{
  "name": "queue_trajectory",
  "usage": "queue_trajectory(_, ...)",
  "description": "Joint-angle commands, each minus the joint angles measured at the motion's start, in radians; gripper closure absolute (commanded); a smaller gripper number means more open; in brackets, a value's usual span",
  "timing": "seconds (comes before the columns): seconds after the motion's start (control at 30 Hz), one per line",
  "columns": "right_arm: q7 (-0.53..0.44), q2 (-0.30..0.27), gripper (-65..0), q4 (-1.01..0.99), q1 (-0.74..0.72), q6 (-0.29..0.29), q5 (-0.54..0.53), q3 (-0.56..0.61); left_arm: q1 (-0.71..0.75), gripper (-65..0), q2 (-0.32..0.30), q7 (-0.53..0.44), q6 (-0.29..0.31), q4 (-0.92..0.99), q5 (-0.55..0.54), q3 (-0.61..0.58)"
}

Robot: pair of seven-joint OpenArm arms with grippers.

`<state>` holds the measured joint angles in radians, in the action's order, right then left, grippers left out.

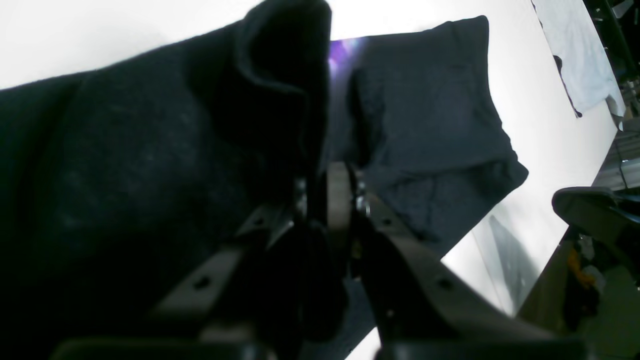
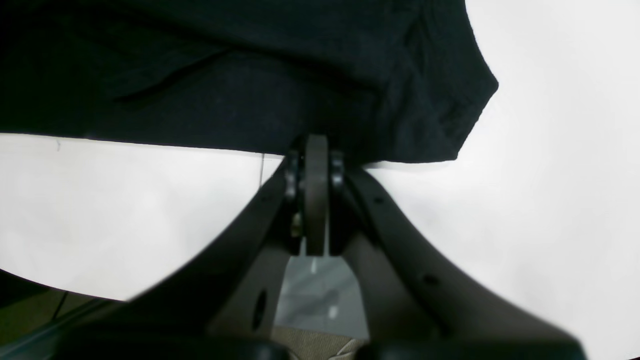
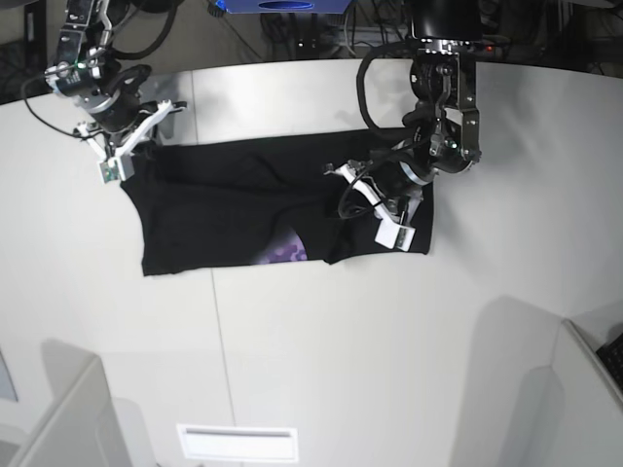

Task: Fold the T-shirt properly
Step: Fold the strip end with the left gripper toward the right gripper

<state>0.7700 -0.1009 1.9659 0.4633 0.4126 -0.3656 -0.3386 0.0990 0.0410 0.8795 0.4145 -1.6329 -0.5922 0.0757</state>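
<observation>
The black T-shirt [image 3: 224, 209] lies across the white table [image 3: 321, 360], partly folded over, and a patch of purple print [image 3: 282, 254] shows at its near edge. At the shirt's right part, my left gripper [image 3: 382, 212] is shut on a raised fold of the black cloth. The left wrist view shows that fold [image 1: 280, 90] standing up between the closed fingers [image 1: 340, 187]. My right gripper [image 3: 119, 163] is at the shirt's far left corner. In the right wrist view its fingers [image 2: 316, 165] are pressed together on the shirt's hem [image 2: 350, 150].
A pale garment [image 1: 580, 55] lies at the table's far side in the left wrist view, and a dark chair [image 1: 597, 210] stands off the table edge. Grey partitions [image 3: 58, 418] rise at the base view's bottom corners. Cables and equipment sit behind the arms.
</observation>
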Motion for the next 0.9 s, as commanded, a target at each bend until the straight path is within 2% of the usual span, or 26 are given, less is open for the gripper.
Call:
queue_trajectory(0.0, -0.02, -0.009, 0.0, 0.014, -0.002, 0.004, -0.011, -0.004, -0.014, 0.0, 0.003, -0.019, 0.007, -0.016, -0.024, -0.007)
queue_trajectory(0.7, -0.02, -0.009, 0.0, 0.014, -0.002, 0.004, -0.011, -0.006, -0.015, 0.0, 0.001, -0.021, 0.007, -0.014, -0.024, -0.004)
queue_trajectory(0.83, -0.02, -0.009, 0.0, 0.014, -0.001, 0.004, -0.011, -0.006, -0.02, -22.7, 0.001, -0.021, 0.007, -0.014, -0.025, -0.007)
queue_trajectory(0.87, -0.02, -0.009, 0.0, 0.014, -0.001, 0.004, -0.011, -0.006, -0.028, -26.7, 0.001, -0.021, 0.007, -0.014, -0.025, -0.009)
